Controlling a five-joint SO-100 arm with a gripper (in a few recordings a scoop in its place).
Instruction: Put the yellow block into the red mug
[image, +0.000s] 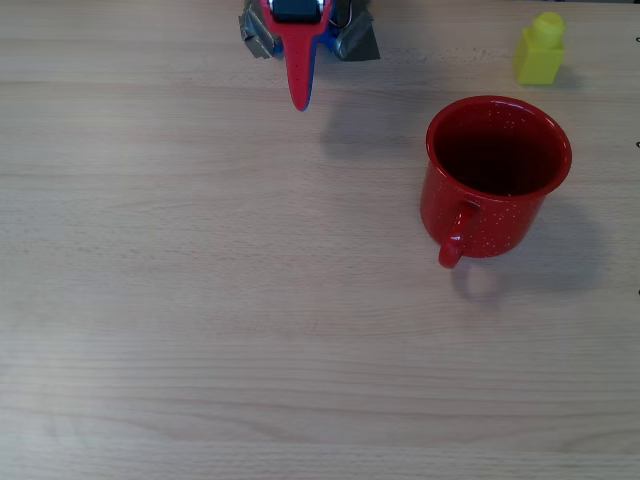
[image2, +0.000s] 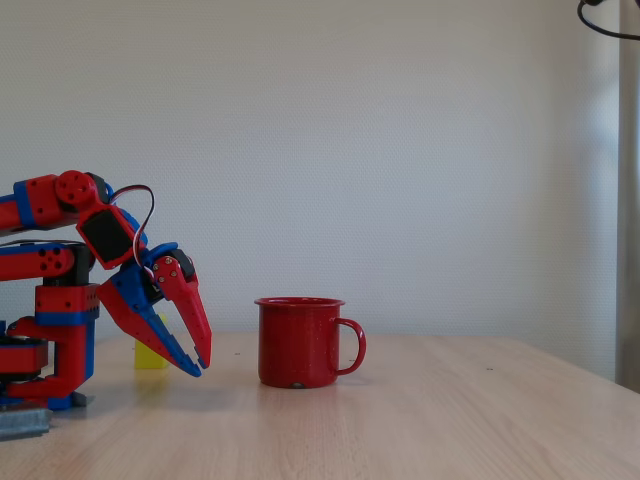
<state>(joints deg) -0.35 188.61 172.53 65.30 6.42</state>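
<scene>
My gripper (image: 300, 100) hangs empty at top centre of the overhead view, fingers nearly together, while the yellow block (image: 540, 50) sits upper right beyond the red mug (image: 497, 175); light, rigid, probably slick, best pinched across its flat sides

A pale wood-grain table (image: 200, 330) carries a red mug (image: 492, 180) standing upright, mouth up, its handle toward the bottom edge in the overhead view. A small yellow block (image: 540, 50) stands stud up near the top right corner of that view, apart from the mug. The arm's base (image2: 45, 355) rests on the table at the left of the fixed view
</scene>
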